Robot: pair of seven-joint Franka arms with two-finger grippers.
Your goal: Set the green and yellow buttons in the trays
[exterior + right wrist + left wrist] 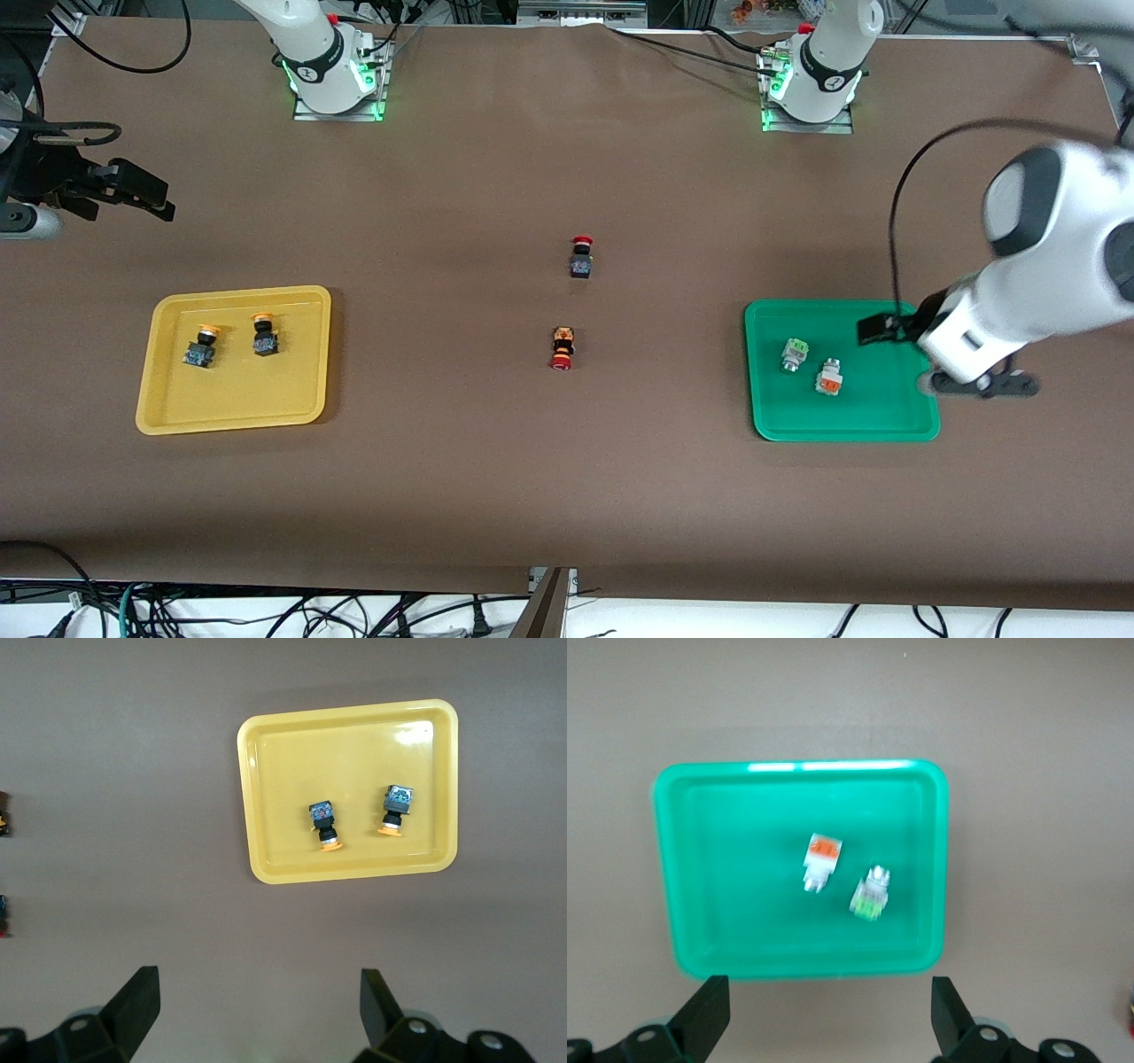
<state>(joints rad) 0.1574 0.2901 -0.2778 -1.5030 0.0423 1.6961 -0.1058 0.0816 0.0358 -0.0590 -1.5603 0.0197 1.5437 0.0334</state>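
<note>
Two yellow-capped buttons (202,346) (264,334) lie in the yellow tray (239,390) toward the right arm's end of the table. A pale grey button with a green face (795,354) and one with an orange face (829,377) lie in the green tray (868,412) toward the left arm's end. My left gripper (939,359) is open and empty, up in the air over the green tray's outer edge; its wrist view shows the tray (726,859) and both buttons (869,895) (820,859). My right gripper (146,195) is open and empty, high over the table beside the yellow tray (283,780).
Two red-capped buttons lie on the brown table between the trays: a black-bodied one (581,257) and, nearer the front camera, an orange-black one (563,347). The arm bases (335,66) (815,80) stand along the table's edge farthest from the front camera.
</note>
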